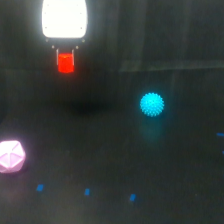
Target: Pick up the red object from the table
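The red object (pixel 65 62) is a small bright red-orange block at the upper left of the exterior view. It sits between the two short pale fingers of my gripper (pixel 65 56), below the gripper's bright white body. The gripper is shut on it and holds it above the black table (pixel 125 165). A faint dark shadow lies on the table below it.
A spiky cyan ball (pixel 152 104) rests on the table to the exterior view's right of the gripper. A pale pink faceted polyhedron (pixel 11 156) lies at the left edge. Small blue marks (pixel 87 191) dot the table's near part.
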You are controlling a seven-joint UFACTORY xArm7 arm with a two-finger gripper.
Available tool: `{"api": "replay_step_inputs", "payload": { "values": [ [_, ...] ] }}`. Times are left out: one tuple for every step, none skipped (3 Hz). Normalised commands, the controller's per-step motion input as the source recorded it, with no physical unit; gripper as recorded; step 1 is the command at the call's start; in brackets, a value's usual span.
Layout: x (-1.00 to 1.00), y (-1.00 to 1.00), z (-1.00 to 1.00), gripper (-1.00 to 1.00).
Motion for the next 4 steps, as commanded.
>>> {"api": "replay_step_inputs", "payload": {
  "values": [
    [-0.09, 0.0, -0.05, -0.89],
    [-0.16, -0.27, -0.46, -1.0],
    [-0.74, 0.09, 0.71, -0.94],
    [-0.02, 0.44, 0.41, -0.77]
  ]
}}
